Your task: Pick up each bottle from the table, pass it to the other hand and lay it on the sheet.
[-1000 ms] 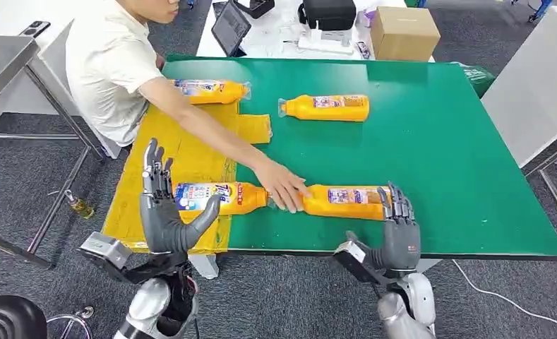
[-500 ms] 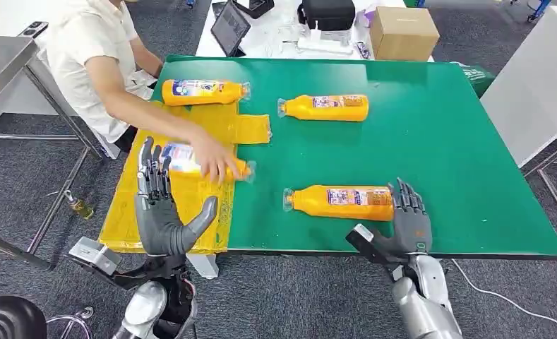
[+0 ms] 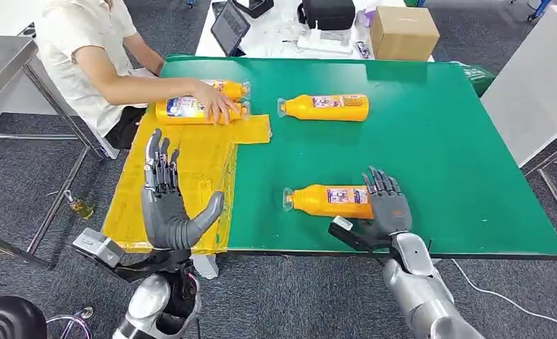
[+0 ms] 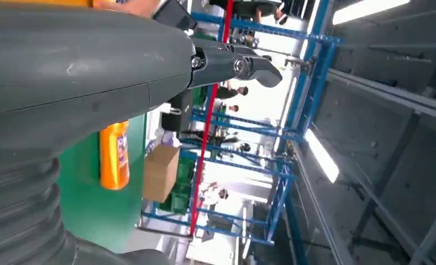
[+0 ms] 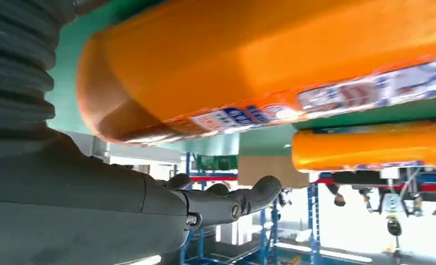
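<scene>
Since a second ago the right hand [image 3: 386, 206] has slid in over the base of the near bottle [image 3: 328, 200], fingers spread across it but not yet closed; whether they touch I cannot tell. That bottle lies along the tabletop [image 3: 438, 141] front edge, cap toward the yellow sheet [image 3: 190, 159]. The left hand [image 3: 168, 205] waits open and upright over the sheet, farther off. A person's hand [image 3: 215, 106] rests on the bottles at the sheet's far end.

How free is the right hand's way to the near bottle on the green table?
Probably free: the right hand is already at the base end of the near bottle, fingers spread, nothing between them. The person's hand is far off on the yellow sheet.
</scene>
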Controlling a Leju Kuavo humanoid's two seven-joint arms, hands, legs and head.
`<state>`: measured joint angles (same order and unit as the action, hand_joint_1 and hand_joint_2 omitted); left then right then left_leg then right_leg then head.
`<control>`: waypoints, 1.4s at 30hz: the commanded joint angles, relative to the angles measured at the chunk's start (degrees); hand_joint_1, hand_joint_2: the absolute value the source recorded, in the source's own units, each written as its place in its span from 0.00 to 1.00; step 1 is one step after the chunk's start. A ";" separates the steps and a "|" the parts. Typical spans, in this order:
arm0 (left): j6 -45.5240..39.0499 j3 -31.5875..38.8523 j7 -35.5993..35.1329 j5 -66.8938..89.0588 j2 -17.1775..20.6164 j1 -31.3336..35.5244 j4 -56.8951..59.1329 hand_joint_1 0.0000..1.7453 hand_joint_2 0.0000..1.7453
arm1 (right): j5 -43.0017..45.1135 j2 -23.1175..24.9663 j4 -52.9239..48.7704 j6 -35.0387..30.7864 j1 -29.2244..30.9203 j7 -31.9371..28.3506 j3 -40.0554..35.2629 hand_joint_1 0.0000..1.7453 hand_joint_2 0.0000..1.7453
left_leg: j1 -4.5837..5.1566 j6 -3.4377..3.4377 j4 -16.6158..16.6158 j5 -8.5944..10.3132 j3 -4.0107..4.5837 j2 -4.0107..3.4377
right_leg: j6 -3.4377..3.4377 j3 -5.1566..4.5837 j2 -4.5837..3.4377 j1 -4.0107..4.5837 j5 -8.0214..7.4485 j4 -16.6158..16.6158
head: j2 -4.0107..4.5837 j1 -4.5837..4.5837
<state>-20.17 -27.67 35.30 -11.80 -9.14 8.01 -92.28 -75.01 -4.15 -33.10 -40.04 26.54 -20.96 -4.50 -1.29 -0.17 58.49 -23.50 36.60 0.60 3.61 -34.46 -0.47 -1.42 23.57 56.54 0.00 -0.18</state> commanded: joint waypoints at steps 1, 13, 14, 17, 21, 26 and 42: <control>1.32 -1.52 -1.48 -1.17 1.09 2.31 3.59 0.00 1.00 | 0.07 -1.41 8.87 6.13 5.43 1.45 -8.56 0.00 1.00 | 0.00 0.06 -0.04 -0.05 -0.21 -0.08 | -0.15 0.19 0.00 0.04 0.03 -0.04 | 0.00 0.00; 2.55 -1.87 -3.64 -0.70 1.40 2.41 3.49 0.00 1.00 | 2.26 -5.44 7.16 20.35 7.30 4.68 -15.58 0.00 1.00 | 0.01 0.11 -0.07 0.03 -0.47 0.10 | -0.15 0.46 0.17 0.03 0.02 -0.12 | 0.00 0.00; 2.55 -1.87 -3.64 -0.70 1.40 2.41 3.49 0.00 1.00 | 2.26 -5.44 7.16 20.35 7.30 4.68 -15.58 0.00 1.00 | 0.00 0.11 -0.04 0.04 -0.42 0.09 | -0.10 0.42 0.12 0.03 0.01 -0.10 | 0.00 -0.02; 3.09 -2.18 -4.87 -0.01 1.60 2.59 3.64 0.00 1.00 | 4.63 -6.85 6.60 26.50 8.68 6.27 -18.92 0.00 1.00 | 0.01 0.16 -0.07 0.03 -0.50 0.02 | -0.16 0.53 0.10 0.05 0.00 -0.13 | 0.00 0.00; 5.37 -2.42 -6.92 -0.20 1.97 2.49 4.39 0.00 1.00 | 7.67 -9.66 5.10 34.44 11.19 5.81 -24.30 0.00 1.00 | 0.01 0.23 -0.07 0.04 -0.57 0.01 | -0.33 0.58 0.16 0.06 -0.07 -0.15 | 0.00 0.00; 6.18 -3.05 -7.66 -0.36 1.84 3.32 5.68 0.00 1.00 | 13.72 -11.22 3.70 37.67 10.51 1.92 -25.58 1.00 1.00 | 0.03 0.17 -0.04 0.09 -0.51 0.09 | -0.18 0.52 0.15 0.01 -0.09 -0.10 | 0.00 0.00; 7.56 -4.62 -8.96 -0.18 2.17 4.69 7.81 0.00 1.00 | 25.18 -11.56 3.06 38.83 6.96 -1.62 -26.44 1.00 1.00 | -0.02 0.15 -0.04 0.07 -0.59 0.03 | -0.16 0.59 0.10 0.06 -0.11 -0.14 | 0.00 0.02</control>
<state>-12.61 -30.73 26.64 -11.93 -8.68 10.15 -88.45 -49.96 -15.41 -31.74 -1.64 36.07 -22.64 -27.85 -1.29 -0.06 58.51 -23.42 36.13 0.56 3.54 -34.04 -0.49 -1.42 23.43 56.48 0.00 -0.15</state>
